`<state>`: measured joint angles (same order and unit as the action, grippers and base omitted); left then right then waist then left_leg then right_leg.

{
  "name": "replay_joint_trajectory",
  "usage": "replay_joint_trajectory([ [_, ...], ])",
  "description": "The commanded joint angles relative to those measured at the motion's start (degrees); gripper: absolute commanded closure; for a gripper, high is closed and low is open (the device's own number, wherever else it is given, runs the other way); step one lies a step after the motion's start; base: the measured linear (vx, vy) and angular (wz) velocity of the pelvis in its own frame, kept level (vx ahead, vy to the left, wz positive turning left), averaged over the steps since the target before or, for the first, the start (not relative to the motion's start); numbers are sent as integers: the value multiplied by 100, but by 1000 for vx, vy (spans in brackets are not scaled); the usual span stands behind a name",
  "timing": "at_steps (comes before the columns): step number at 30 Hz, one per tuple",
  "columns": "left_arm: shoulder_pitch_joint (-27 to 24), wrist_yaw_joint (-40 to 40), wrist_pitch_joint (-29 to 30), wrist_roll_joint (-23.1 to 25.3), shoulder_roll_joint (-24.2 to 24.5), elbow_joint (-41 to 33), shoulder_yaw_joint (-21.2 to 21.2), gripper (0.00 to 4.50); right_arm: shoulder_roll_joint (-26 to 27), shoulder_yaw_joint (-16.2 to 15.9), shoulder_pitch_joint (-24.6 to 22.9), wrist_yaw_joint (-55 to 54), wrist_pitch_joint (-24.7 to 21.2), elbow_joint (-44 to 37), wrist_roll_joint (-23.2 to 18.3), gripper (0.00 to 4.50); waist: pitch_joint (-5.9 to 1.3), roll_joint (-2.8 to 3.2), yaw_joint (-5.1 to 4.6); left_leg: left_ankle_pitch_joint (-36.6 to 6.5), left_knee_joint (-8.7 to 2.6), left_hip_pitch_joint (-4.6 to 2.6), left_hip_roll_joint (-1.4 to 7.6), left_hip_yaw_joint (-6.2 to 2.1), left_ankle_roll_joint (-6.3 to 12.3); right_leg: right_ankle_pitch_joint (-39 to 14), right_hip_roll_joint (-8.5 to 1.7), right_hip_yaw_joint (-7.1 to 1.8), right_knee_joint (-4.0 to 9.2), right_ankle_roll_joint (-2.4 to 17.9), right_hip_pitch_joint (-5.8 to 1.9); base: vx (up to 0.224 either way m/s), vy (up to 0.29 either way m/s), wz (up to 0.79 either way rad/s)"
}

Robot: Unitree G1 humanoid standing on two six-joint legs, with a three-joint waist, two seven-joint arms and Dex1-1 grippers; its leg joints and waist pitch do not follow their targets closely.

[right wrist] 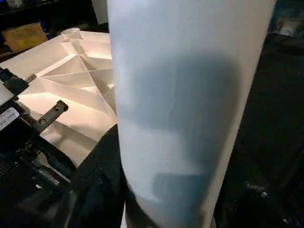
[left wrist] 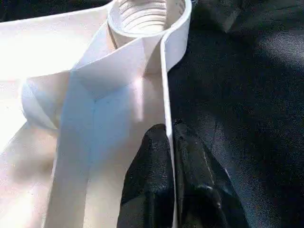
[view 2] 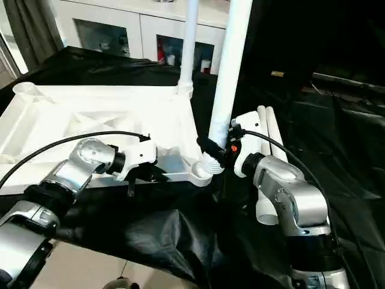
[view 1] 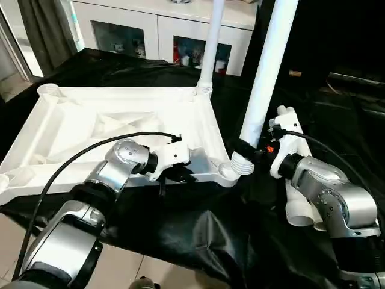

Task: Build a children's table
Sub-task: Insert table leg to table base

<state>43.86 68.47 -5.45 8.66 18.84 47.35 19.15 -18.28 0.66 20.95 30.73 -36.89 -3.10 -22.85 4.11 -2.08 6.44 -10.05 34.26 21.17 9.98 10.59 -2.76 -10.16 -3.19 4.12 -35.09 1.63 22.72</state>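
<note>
Left gripper [left wrist: 166, 156]: black fingers pinched on the thin near rim of the table top [view 1: 78, 129], which lies ribbed underside up, smooth white plastic with round threaded corner sockets. Right gripper [view 1: 245, 147] clasps a leg [view 1: 267, 72], a smooth tapered tube, its ridged end at the near right socket [view 1: 228, 173]. Second leg [view 1: 212, 42] stands in the far right corner. Spare legs [view 1: 295, 198] lie right. Glossy, wrinkled black cloth [view 1: 180, 229] drapes the surface; white glass-fronted cabinet [view 1: 162, 30] behind.
</note>
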Motion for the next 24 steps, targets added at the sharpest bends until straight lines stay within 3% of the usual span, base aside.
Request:
replay_joint_trajectory([
  [1,-49,40,-61,-203,-23,-173,-68,402,-9,18,3,14,35,-9,-11,260,-421,-2,14,-986,-411,-103,361,-155,34,-1447,-641,-350,449,921,-272,0,0,0],
  [9,-24,-143,-9,-142,-35,-122,-81,344,-4,12,-17,11,12,-43,-17,260,-421,-5,11,-1018,-412,-100,359,-154,34,-1467,-637,-350,450,923,-276,0,0,0],
  [22,-101,-60,172,-372,-66,-96,-212,343,-5,3,18,37,-7,-25,-24,260,-409,-14,8,-1024,-415,-102,359,-153,40,-1542,-637,-348,459,901,-266,0,0,0],
  [24,-117,-66,193,-414,-80,-30,-263,377,3,-2,26,40,1,-13,-23,260,-407,-14,7,-1020,-413,-99,354,-151,44,-1564,-637,-346,463,901,-267,0,0,0],
])
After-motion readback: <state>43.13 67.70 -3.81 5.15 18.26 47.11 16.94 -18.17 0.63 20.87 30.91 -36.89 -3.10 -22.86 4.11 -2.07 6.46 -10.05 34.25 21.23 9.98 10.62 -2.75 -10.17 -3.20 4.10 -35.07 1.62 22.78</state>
